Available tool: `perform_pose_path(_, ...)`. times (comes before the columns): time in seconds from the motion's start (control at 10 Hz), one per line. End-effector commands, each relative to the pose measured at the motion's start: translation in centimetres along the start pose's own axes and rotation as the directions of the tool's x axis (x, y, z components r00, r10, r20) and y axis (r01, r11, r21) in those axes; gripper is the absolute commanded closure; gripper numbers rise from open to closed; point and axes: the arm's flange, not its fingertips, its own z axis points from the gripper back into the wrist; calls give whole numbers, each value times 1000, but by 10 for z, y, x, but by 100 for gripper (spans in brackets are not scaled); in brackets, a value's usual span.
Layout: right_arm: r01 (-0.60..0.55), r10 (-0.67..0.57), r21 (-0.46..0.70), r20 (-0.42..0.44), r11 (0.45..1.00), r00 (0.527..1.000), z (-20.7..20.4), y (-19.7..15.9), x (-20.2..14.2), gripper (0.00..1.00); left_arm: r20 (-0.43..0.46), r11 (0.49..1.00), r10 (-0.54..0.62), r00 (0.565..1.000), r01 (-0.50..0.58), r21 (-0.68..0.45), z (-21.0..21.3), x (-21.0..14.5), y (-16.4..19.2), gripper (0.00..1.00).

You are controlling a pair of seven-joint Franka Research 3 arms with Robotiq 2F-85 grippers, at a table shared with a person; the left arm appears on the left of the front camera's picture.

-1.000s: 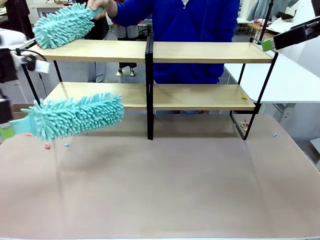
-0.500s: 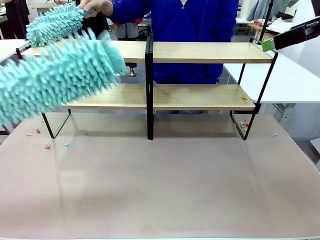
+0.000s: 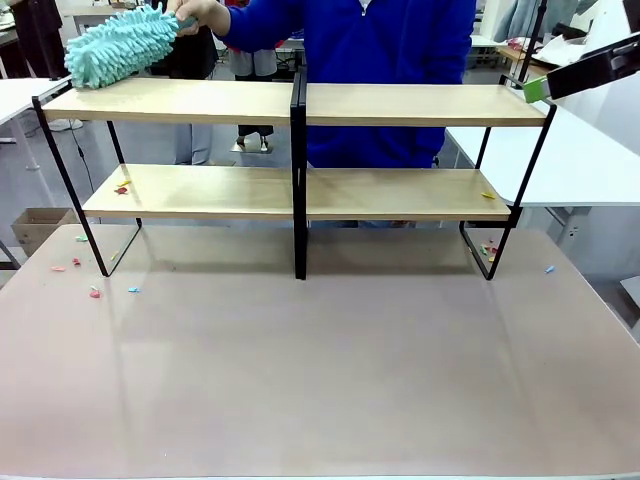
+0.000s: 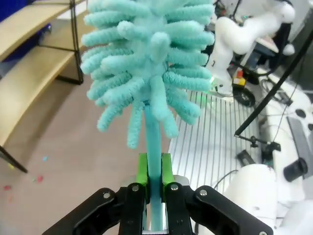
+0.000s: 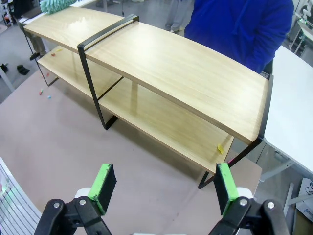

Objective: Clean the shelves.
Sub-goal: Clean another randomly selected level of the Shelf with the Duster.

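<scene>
The shelves [image 3: 300, 150] stood along the far edge of the tabletop [image 3: 320, 370]. The left hand [image 4: 152, 183] was clamped on the handle of a teal duster [image 4: 151, 63]. The right hand [image 5: 164, 188] hung wide open above the shelves' right end. The person's hand [image 3: 198, 14] held another duster [image 3: 118, 46] at the top board's left end.

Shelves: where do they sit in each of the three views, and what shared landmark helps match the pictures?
Front view: the shelves span the upper half, across the table.
Left wrist view: in the upper left corner.
Right wrist view: running diagonally across the upper middle.
Shared landmark: the coloured scraps on the table by one end's foot.
</scene>
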Motion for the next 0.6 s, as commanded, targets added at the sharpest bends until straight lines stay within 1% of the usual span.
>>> perform_pose_path(0.0,7,-7,6,2,1000,1000,0,0,0,0,-2,997,-74,997,74,1,2,5,-9,88)
perform_pose_path(0.5,7,-7,6,2,1000,1000,0,0,0,0,-2,997,-74,997,74,1,2,5,-9,88)
